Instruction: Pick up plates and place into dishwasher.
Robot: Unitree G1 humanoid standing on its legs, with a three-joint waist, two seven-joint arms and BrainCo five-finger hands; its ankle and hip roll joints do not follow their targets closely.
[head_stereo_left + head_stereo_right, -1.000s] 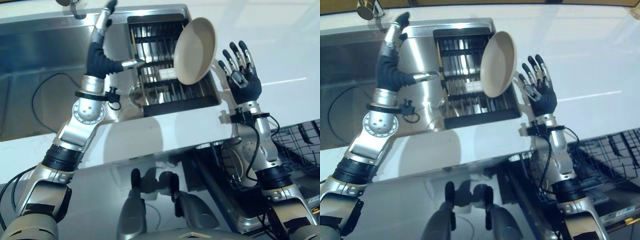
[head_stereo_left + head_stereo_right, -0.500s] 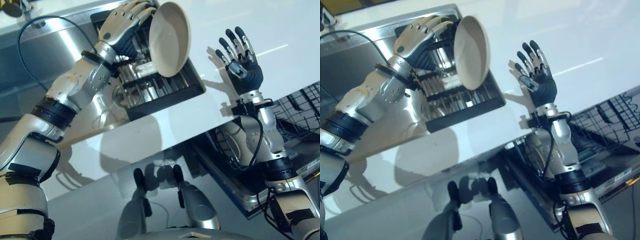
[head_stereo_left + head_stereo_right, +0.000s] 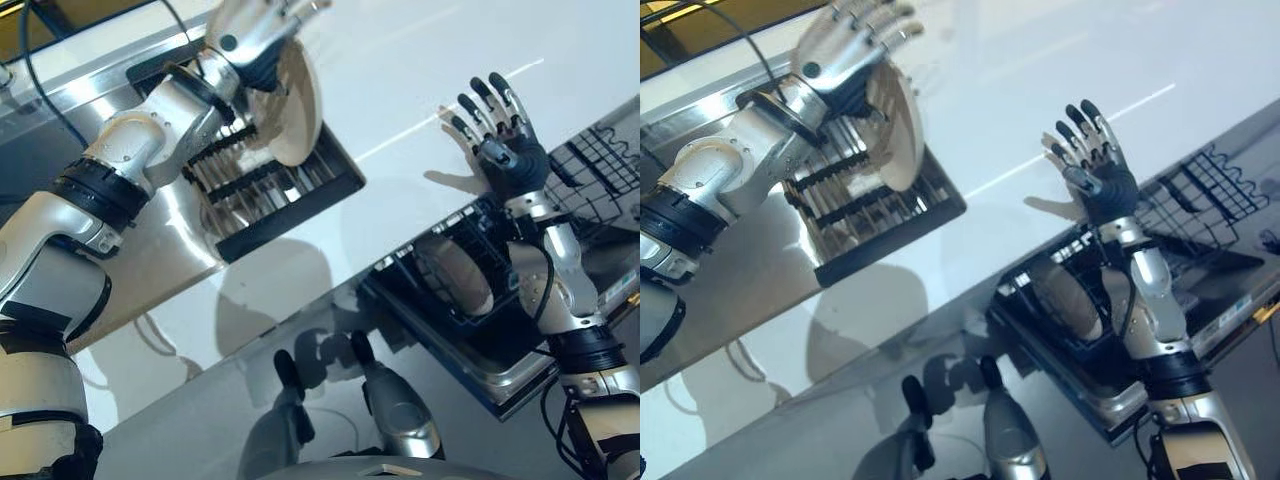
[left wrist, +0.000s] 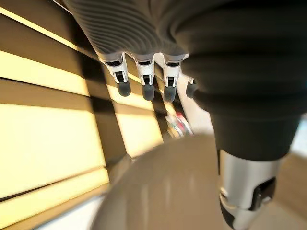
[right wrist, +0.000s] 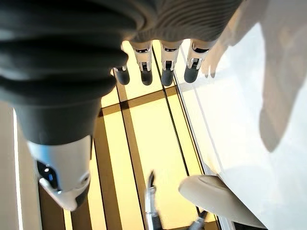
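Observation:
A cream plate [image 3: 292,105] stands on edge in the black dish rack [image 3: 285,200] set in the steel sink. My left hand [image 3: 250,35] lies over the plate's upper rim. Its fingers [image 4: 146,84] are straight and spread beyond the rim, and its thumb [image 4: 244,191] runs alongside the plate [image 4: 163,191]. I see no pinch. My right hand [image 3: 510,160] is raised above the white counter, well apart from the plate, fingers straight and spread, holding nothing. A second cream plate [image 3: 455,275] stands in the open dishwasher's lower basket [image 3: 440,320].
The white counter [image 3: 420,80] runs between the sink and the dishwasher. The dishwasher's black wire rack [image 3: 600,150] juts out at the right, just beyond my right hand. The steel sink surround [image 3: 170,270] lies beside the dish rack.
The camera has swung, shifting the whole scene. My left hand has gone from left of the plate to over its upper rim. The right hand stays raised and open.

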